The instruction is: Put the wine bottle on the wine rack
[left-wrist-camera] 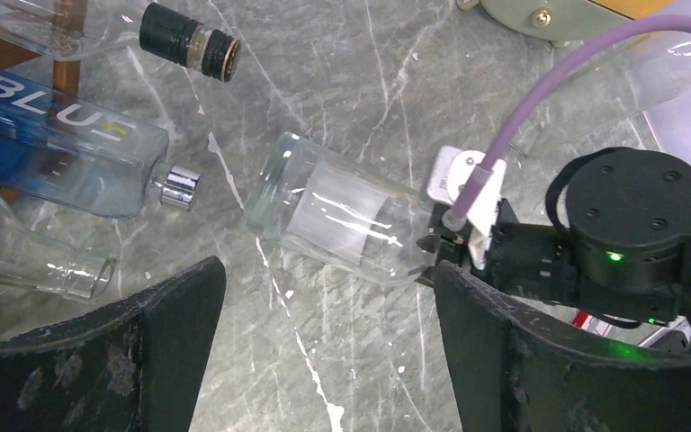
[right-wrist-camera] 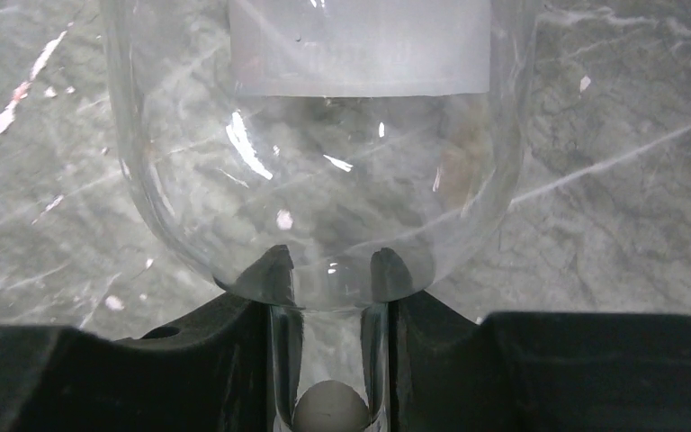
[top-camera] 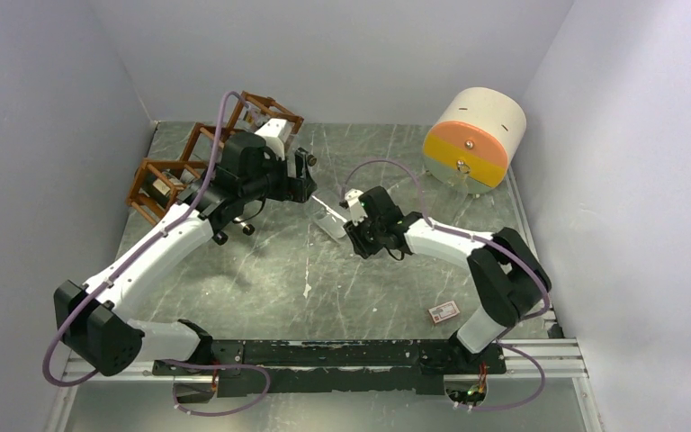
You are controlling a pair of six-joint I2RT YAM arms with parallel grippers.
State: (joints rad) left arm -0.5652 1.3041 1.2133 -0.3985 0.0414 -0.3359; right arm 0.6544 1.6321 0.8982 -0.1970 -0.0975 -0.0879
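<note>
**Right gripper pinches the bottle neck, short of the rack**

The right gripper (right-wrist-camera: 328, 281) is pressed onto the thin neck of the wine bottle (left-wrist-camera: 342, 216), one black finger on each side of the glass. The bottle is clear, with a frosted band round its body. It lies nearly flat, with its base toward the wine rack (top-camera: 162, 163) and its neck away from it. Whether it rests on the marble table (top-camera: 261, 270) or hangs just above it cannot be told.

The bottle is outside the rack, a short way off its open side. The left gripper (left-wrist-camera: 328, 270) hangs over it with its fingers spread wide, holding nothing. From above, the left arm's wrist and forearm cross in front of the rack, between it and the bottle.

The rack already holds other bottles, all with their necks poking out toward the wine bottle:
- a black-capped bottle (left-wrist-camera: 189, 43)
- a blue bottle (left-wrist-camera: 54, 148) with a silver cap, below it
- an open-mouthed clear bottle (left-wrist-camera: 27, 252), lowest in the left wrist view

Well away from the rack, past the right arm, a white drum (top-camera: 472, 139) with an orange and yellow face lies on its side. A small box (top-camera: 444, 311) lies farther from the rack, by the right arm's base.
</note>
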